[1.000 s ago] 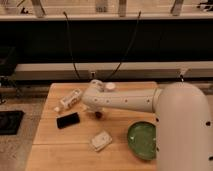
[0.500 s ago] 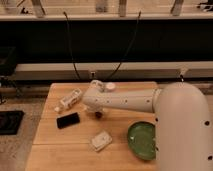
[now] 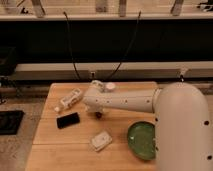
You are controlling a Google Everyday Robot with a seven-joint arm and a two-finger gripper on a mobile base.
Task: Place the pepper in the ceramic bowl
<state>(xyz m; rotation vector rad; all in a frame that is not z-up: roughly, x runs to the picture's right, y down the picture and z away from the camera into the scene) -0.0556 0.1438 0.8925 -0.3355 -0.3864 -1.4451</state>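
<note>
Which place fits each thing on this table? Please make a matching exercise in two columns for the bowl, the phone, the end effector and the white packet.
1 ceramic bowl
2 phone
3 end effector
4 white packet

a left part of the table
b mid-table, at the tip of the arm
c front right
d front, between phone and bowl

Pairs: 1-c, 2-a, 3-b, 4-d

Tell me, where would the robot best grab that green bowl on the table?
Probably the rim of the ceramic bowl, on the side facing the gripper, coming down from above: the bowl is wide and shallow, likely too broad to span. The gripper hangs over the table, up and left of it in the picture.
</note>
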